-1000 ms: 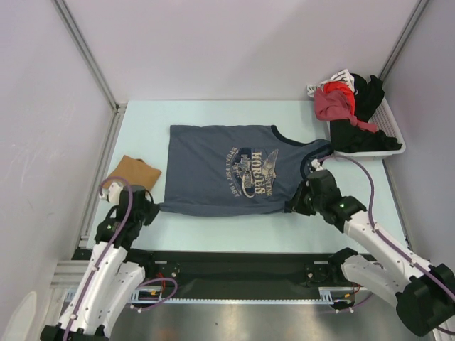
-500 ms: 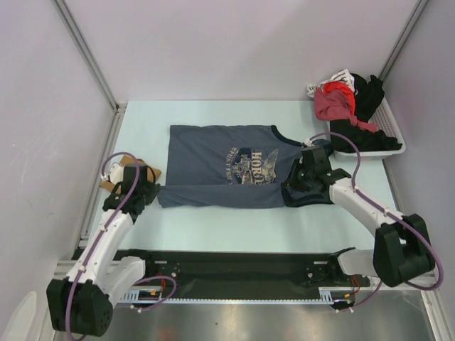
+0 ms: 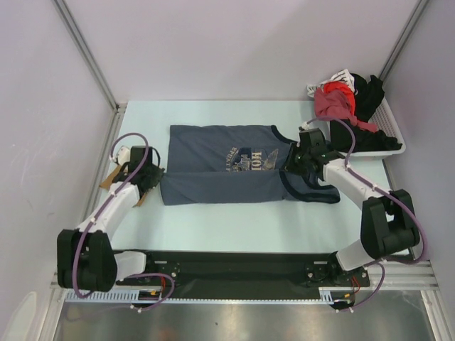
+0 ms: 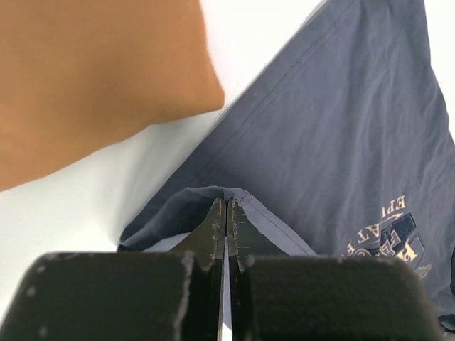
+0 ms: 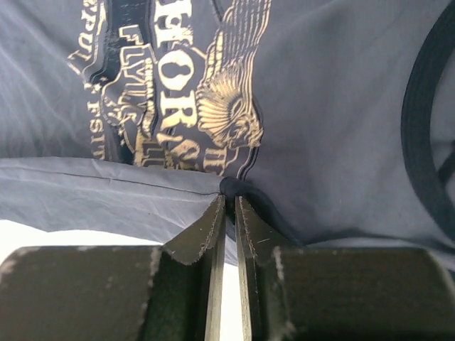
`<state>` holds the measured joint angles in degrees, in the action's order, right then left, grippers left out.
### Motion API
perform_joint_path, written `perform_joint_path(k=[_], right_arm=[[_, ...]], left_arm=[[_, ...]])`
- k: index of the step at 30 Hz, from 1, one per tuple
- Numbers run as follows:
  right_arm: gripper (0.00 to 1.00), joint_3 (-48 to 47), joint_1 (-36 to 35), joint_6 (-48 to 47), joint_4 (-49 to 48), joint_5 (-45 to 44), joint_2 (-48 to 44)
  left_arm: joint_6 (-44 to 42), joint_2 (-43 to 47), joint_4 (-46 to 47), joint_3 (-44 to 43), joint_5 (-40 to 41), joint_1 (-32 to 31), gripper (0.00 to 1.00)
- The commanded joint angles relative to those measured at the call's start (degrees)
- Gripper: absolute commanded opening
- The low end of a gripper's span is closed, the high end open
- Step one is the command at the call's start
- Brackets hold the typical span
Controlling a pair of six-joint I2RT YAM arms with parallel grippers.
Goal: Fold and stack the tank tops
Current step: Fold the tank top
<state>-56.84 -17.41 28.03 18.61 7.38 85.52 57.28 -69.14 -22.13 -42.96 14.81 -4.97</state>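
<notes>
Between left end effector (image 4: 226, 207) and right end effector (image 5: 229, 200), both pinching it, stretches the tank top (image 3: 213, 153).

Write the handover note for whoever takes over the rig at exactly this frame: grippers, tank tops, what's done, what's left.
Grippers: the left gripper is shut on the slate-blue tank top at its near hem corner. The right gripper is shut on the same top's near edge at the armhole end.
Things: the blue top lies spread between the arms, its near long edge raised and turned partway over its front. The tan tank top lies at the left, apart from it, and looks already folded.
Done: the tan top, it seems, and the start of the blue top's first fold.
Left: finish folding the blue top, then stack the two.
</notes>
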Motion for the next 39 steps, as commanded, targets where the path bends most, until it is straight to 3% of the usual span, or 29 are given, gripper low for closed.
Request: perform_joint_path(k=[1, 15, 18, 19, 22, 26, 31, 39], right_arm=[[0.15, -3.71, 0.88, -2.01, -0.68, -0.87, 2.72], [0.16, -7.23, 3.26, -2.63, -2.52, 0.80, 10.80], [0.19, -7.93, 3.17, -2.46, -2.88, 1.32, 12.65], [0.27, -8.11, 3.17, -2.28, -2.97, 1.41, 13.53], [0.49, -7.76, 3.17, -1.93, -3.23, 1.24, 13.10], [0.57, -5.05, 3.08, -1.58, -4.55, 2.29, 7.84], [0.68, 1.02, 2.21, -1.93, -3.15, 1.94, -1.82], [0.66, 18.40, 1.41, 2.19, 0.55, 1.32, -20.00]], left_arm=[[-3.13, -3.62, 1.66, -5.45, -0.40, 0.49, 0.00], [-7.61, -19.00, -0.19, -15.56, -1.44, 0.49, 0.01], [-9.20, -22.34, -0.55, -16.98, -2.67, 0.49, 0.09], [-10.59, -22.96, -0.46, -17.94, -3.64, 0.49, 0.20], [-12.97, -23.93, -2.12, -20.05, -3.82, 0.32, 0.42], [-14.12, -19.21, -3.71, -20.15, -1.37, -0.30, 0.69], [-15.52, -11.82, -4.94, -17.08, -1.35, -1.88, 0.78], [-19.40, -3.72, -4.68, -5.14, -9.52, -7.50, 0.80]])
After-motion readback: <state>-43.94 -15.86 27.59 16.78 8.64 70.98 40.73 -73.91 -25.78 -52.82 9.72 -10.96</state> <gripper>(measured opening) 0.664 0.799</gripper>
